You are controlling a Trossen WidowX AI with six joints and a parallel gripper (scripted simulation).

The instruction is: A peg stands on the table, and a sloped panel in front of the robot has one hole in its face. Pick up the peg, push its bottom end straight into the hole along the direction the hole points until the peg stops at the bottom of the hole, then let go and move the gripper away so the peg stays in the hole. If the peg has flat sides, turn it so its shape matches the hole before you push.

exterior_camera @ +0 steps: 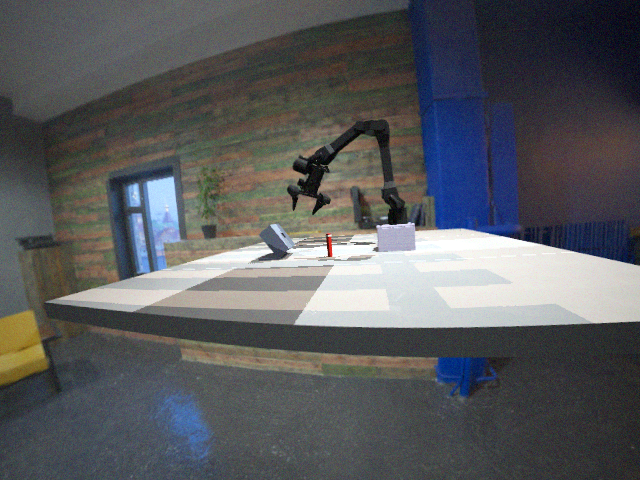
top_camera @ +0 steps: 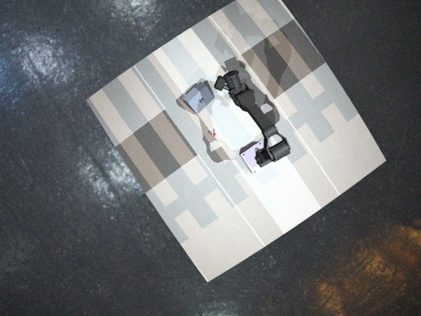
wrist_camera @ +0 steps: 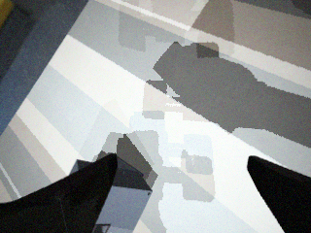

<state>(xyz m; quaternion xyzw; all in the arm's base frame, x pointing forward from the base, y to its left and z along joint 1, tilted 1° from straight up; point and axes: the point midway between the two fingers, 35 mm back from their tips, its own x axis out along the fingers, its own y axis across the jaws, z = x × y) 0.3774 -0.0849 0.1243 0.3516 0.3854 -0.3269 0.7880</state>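
The red peg (exterior_camera: 328, 244) is standing upright on the table (exterior_camera: 465, 289), long axis vertical, between panel (exterior_camera: 276, 238) and base. The gripper (exterior_camera: 307, 200) is hanging above, spread wide, grasping nothing.

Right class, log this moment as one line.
gripper: open, empty, high above table | peg: upright, untouched | panel: hole empty | phase: approach
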